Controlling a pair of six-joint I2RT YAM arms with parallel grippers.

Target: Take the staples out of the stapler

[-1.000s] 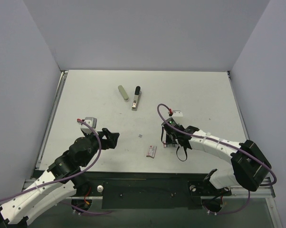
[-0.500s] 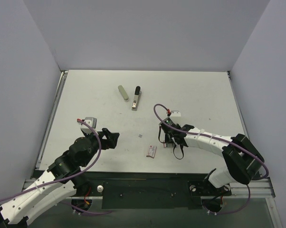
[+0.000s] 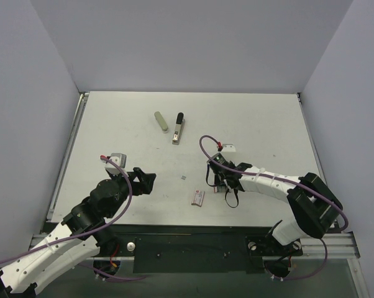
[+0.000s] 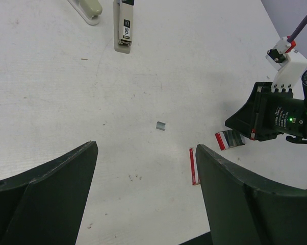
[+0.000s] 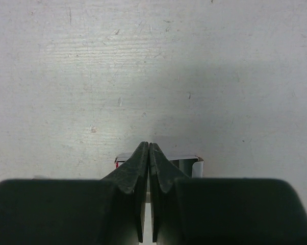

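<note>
The stapler (image 3: pixel 178 128), black top over a silvery channel, lies at the far middle of the table; it also shows in the left wrist view (image 4: pixel 124 28). My right gripper (image 3: pixel 215 184) is shut and low over the table, its tips (image 5: pixel 149 148) above a small white and red staple-box piece (image 5: pixel 194 163), also in the left wrist view (image 4: pixel 230 139). I cannot tell if it grips that piece. My left gripper (image 3: pixel 146 180) is open and empty (image 4: pixel 146 153), well short of the stapler. A tiny loose staple piece (image 4: pixel 160 125) lies between the arms.
An olive-grey rounded bar (image 3: pixel 161 121) lies left of the stapler. A small red-edged staple box (image 3: pixel 197 197) lies near the front edge, left of the right gripper; it also shows in the left wrist view (image 4: pixel 194 166). Grey walls enclose the table on three sides.
My right gripper has shifted a little to the left, staying shut and low. The left arm, stapler and bar have not moved.
</note>
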